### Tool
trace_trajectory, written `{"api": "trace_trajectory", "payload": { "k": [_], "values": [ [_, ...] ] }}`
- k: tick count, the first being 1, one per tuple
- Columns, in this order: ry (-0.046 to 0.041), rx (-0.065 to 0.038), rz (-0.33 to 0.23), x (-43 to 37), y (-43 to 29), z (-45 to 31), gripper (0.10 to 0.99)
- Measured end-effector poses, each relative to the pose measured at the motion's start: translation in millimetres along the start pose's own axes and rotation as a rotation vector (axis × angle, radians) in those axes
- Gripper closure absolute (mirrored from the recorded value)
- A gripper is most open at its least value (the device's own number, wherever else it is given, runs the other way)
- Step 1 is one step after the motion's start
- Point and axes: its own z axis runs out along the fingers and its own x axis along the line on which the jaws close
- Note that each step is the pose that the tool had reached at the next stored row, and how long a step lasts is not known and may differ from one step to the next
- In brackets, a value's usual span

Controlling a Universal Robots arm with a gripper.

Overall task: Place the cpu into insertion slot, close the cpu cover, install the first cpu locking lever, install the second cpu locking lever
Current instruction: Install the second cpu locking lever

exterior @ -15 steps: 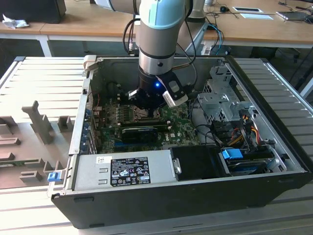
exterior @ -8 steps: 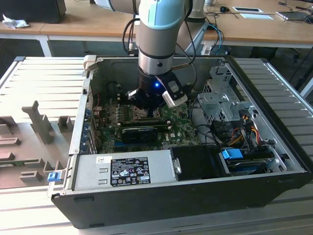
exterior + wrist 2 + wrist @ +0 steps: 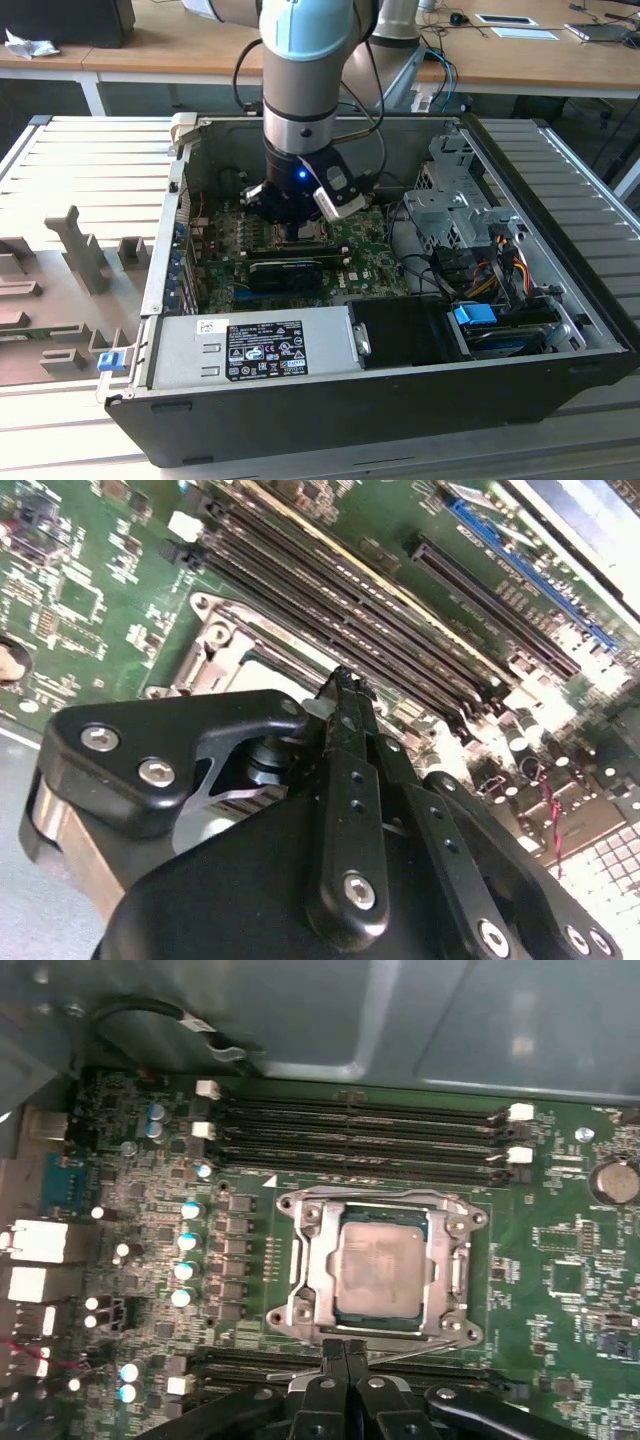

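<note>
In the first wrist view the cpu [image 3: 383, 1268], a dull grey square, lies in the insertion slot [image 3: 300, 1312] on the green motherboard. The silver cpu cover [image 3: 315, 1260] lies flat around it. A thin wire locking lever [image 3: 420, 1346] runs slanted along the socket edge nearest my gripper [image 3: 345, 1352]. The black fingers [image 3: 328, 1375] are pressed together at that edge with nothing seen between them. In the second wrist view the gripper [image 3: 345, 685] ends just over the socket frame [image 3: 215, 645]. In the exterior view my gripper [image 3: 298, 222] hangs over the socket [image 3: 300, 236] inside the open computer case.
Black memory slots [image 3: 360, 1130] run beside the socket, with more slots [image 3: 250, 1368] near the fingers. A row of capacitors [image 3: 187, 1240] stands nearby. The case holds a power supply [image 3: 255, 345], a drive cage [image 3: 450, 200] and cable bundles [image 3: 480, 270]. Grey fixtures [image 3: 80, 255] sit outside the case.
</note>
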Motion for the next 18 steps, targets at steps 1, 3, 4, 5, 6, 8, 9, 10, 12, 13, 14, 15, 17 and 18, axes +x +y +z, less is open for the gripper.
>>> {"api": "trace_trajectory", "payload": {
  "k": [1, 3, 4, 5, 6, 8, 9, 10, 12, 13, 14, 15, 17, 18],
  "values": [
    [0.0000, -0.003, -0.002, 1.5, -0.9, 0.0, 0.980],
    [-0.0013, -0.017, -0.003, 3.5, -3.4, -0.1, 0.980],
    [-0.0021, -0.026, -0.003, 3.7, -4.9, -0.3, 0.980],
    [-0.0026, -0.032, -0.003, 4.2, -6.9, -0.5, 0.980],
    [-0.0033, -0.039, -0.003, 5.1, -9.5, -0.7, 0.980],
    [-0.0037, -0.044, -0.004, 7.5, -12.9, -0.9, 0.980],
    [-0.0039, -0.047, -0.004, 9.2, -13.5, -0.9, 0.980],
    [-0.0040, -0.049, -0.005, 10.6, -13.8, -0.9, 0.980],
    [-0.0038, -0.050, -0.008, 12.3, -13.7, -0.6, 0.980],
    [-0.0035, -0.052, -0.011, 12.7, -13.8, 0.0, 0.980],
    [-0.0026, -0.053, -0.019, 13.0, -14.0, 0.9, 0.980],
    [-0.0014, -0.055, -0.028, 13.4, -14.2, 2.1, 0.980],
    [0.0002, -0.061, -0.044, 14.9, -14.5, 4.4, 0.980],
    [0.0001, -0.066, -0.047, 15.7, -14.5, 5.2, 0.980]
  ]
}}
